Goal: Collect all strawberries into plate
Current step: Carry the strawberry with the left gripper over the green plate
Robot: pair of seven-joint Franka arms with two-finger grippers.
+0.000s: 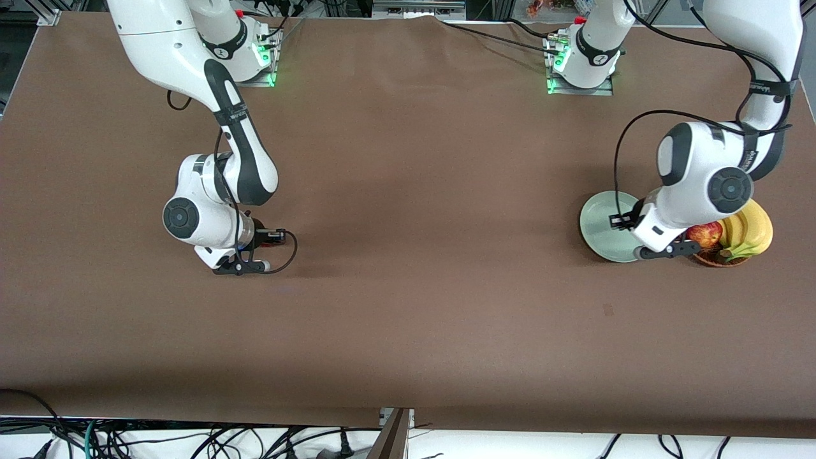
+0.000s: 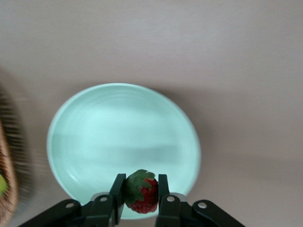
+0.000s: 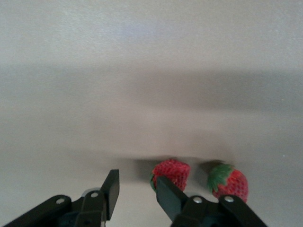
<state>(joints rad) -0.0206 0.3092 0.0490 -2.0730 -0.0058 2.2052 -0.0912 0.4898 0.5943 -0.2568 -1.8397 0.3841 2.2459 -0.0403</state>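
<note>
My left gripper [image 2: 141, 193] is shut on a strawberry [image 2: 142, 191] with a green cap. It holds the berry over the rim of the pale mint plate [image 2: 118, 137], on the side next to the basket. The front view shows this gripper [image 1: 660, 253] above the plate's [image 1: 602, 223] edge. My right gripper [image 3: 137, 189] is low over the bare table toward the right arm's end, open with nothing between its fingers. One strawberry [image 3: 172, 172] lies just outside one of its fingers [image 3: 166, 193], and another strawberry [image 3: 230, 182] lies beside the first. In the front view the right gripper [image 1: 242, 266] almost hides both berries.
A brown wicker basket [image 1: 714, 258] stands beside the plate at the left arm's end, with a red apple [image 1: 704, 234] and bananas [image 1: 747, 231] in it. Its rim [image 2: 5, 179] shows in the left wrist view. A brown cloth [image 1: 414, 223] covers the table.
</note>
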